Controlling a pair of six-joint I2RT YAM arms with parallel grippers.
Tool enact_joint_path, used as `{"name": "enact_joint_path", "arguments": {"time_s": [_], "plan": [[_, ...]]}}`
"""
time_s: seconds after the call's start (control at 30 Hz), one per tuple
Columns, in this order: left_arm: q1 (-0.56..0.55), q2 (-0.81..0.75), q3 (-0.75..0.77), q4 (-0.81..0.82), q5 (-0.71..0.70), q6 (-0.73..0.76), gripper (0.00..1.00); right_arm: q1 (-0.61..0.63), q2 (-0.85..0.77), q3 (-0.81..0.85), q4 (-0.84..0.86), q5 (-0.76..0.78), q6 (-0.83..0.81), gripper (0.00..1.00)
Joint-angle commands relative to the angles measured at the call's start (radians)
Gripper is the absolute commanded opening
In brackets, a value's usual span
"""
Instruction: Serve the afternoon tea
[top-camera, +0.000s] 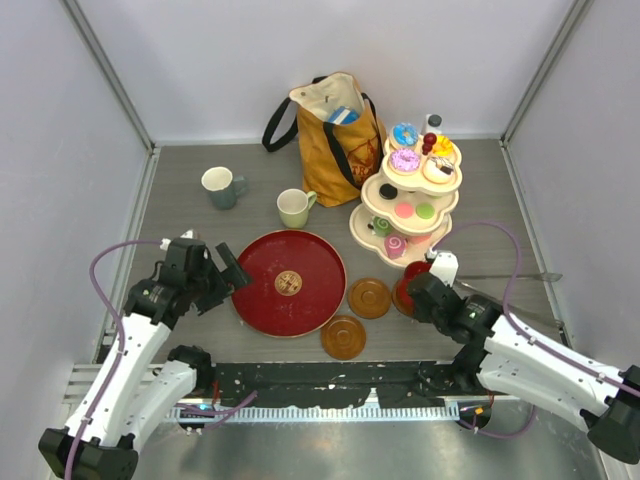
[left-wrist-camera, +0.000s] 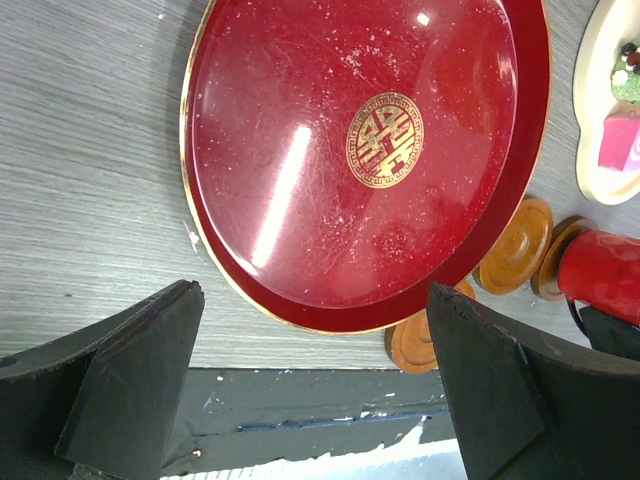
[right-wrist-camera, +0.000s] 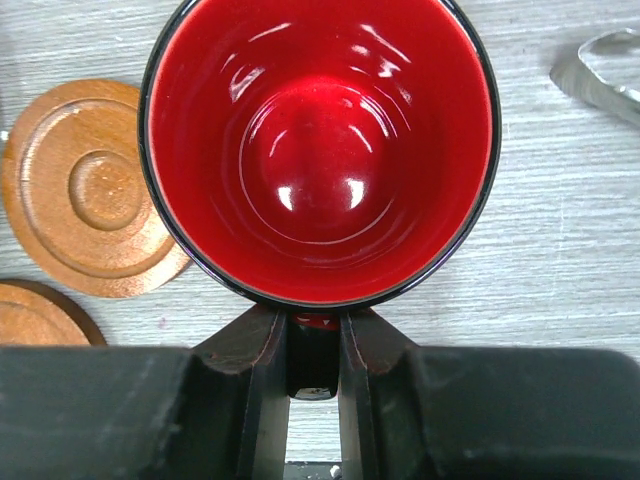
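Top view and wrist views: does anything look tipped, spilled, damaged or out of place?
Nothing is tipped or spilled. The red mug is empty and looks upright, its handle pinched by the right gripper. The only blemish is on the red tray, which is scuffed with fine scratches and white specks. Metal tongs lie loose beside the mug.

The cream three-tier stand stands upright in the upper right of the top view. It holds little toy treats: donuts on top, pink and green macarons in the middle, and roll cakes at the bottom. The grey-green mug stands at the upper left. The pale green mug is near it on the right, and both are upright. The red mug is shiny red inside. It sits just below the stand, and the right gripper pinches its handle. Two brown saucers lie flat to its left, near each other.
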Motion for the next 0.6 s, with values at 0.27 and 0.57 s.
{"name": "enact_joint_path", "arguments": {"time_s": [0.27,0.57], "plan": [[-0.001,0.024,0.034,0.022,0.038,-0.006,1.00,0.002,-0.006,-0.016,0.009,0.050,0.149,0.66],[-0.002,0.061,0.054,0.054,0.044,-0.014,1.00,0.002,-0.174,0.072,-0.057,0.056,0.053,0.84]]}}
